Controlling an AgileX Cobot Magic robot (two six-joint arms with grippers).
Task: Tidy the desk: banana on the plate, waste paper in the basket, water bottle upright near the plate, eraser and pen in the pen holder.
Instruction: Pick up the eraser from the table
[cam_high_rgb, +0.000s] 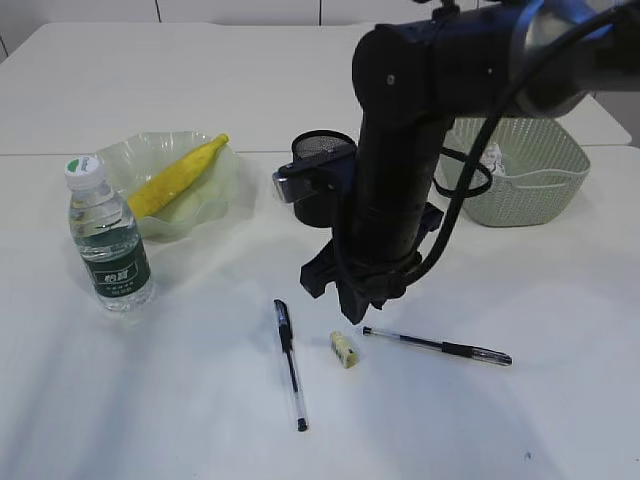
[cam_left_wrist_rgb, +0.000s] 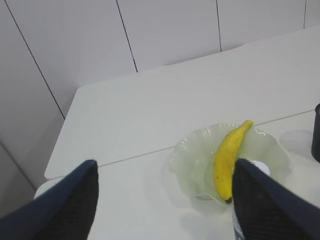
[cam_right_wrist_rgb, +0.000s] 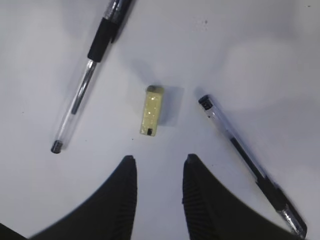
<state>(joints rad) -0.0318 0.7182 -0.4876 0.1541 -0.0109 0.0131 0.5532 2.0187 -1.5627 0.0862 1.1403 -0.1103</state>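
In the exterior view, the banana (cam_high_rgb: 176, 178) lies in the pale-green plate (cam_high_rgb: 225, 196) at the left of the white desk (cam_high_rgb: 120, 400). The water bottle (cam_high_rgb: 108, 237) stands upright just in front of the plate, at its left edge. The black mesh pen holder (cam_high_rgb: 318, 152) stands near the middle, partly hidden behind the black right arm (cam_high_rgb: 400, 170), and the sage-green basket (cam_high_rgb: 520, 175) sits at the right with something white inside. The right gripper (cam_high_rgb: 362, 296) hangs low over the desk, just above and behind the eraser (cam_high_rgb: 344, 349). One pen (cam_high_rgb: 290, 364) lies to the left of the eraser and a second pen (cam_high_rgb: 437, 346) to its right; neither touches the eraser.

In the left wrist view, the left gripper (cam_left_wrist_rgb: 165, 200) is spread wide and holds nothing, its two dark fingers (cam_left_wrist_rgb: 70, 205) at the bottom corners. It is raised above the desk, with the plate (cam_left_wrist_rgb: 190, 160) and banana (cam_left_wrist_rgb: 227, 157) ahead between the fingers, toward the right one. The bottle's white cap (cam_left_wrist_rgb: 260, 167) peeks out beside the right finger.

In the right wrist view, the right gripper (cam_right_wrist_rgb: 159, 192) is partly open and empty, its jaws standing apart with bare desk between them. The eraser (cam_right_wrist_rgb: 151, 117) lies just ahead of the fingertips, roughly in line with the gap, lengthwise and untouched. One pen (cam_right_wrist_rgb: 87, 77) lies to its left at a slant, the other pen (cam_right_wrist_rgb: 250, 162) to its right beside the right finger.
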